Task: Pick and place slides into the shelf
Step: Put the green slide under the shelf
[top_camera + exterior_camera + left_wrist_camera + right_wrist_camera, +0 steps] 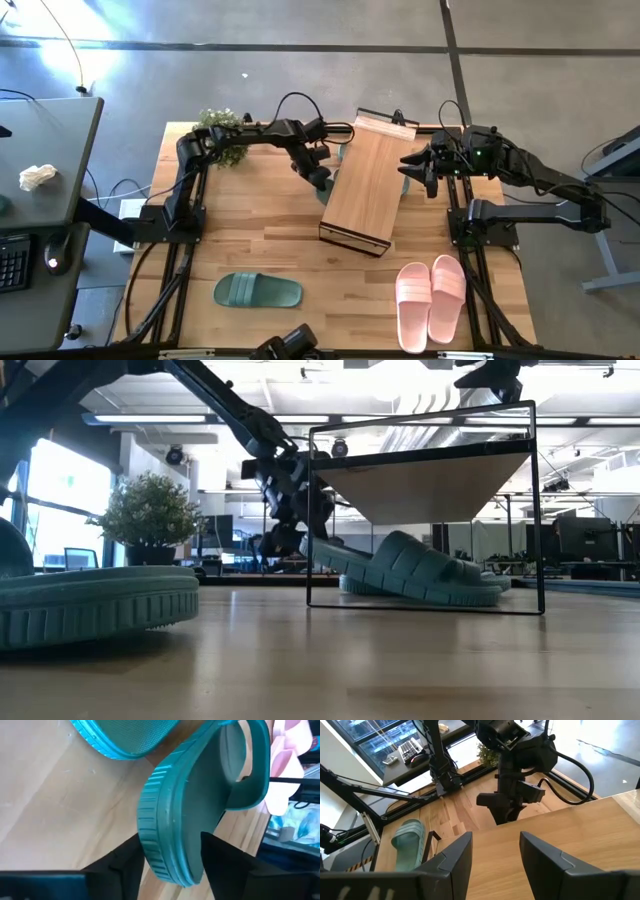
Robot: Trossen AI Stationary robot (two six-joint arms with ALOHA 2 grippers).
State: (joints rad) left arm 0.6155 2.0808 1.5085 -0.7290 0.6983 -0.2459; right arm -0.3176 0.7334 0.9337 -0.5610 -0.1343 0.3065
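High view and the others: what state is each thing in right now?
shelf: standing on the table, skewed to its edges.
green slide under the shelf: tilted, one end raised beside the left gripper.
loose green slide: flat, sole down, at the table's front.
pink pair: side by side, sole down.
left gripper: at the shelf's left side.
right gripper: fingers open, empty, over the shelf's top.

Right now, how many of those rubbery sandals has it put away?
Done: at least two muted green ridged slides lie under the light-wood shelf. In hand: the left gripper, open, straddles one there. Left: one green slide and the pale pink pair on the tabletop.
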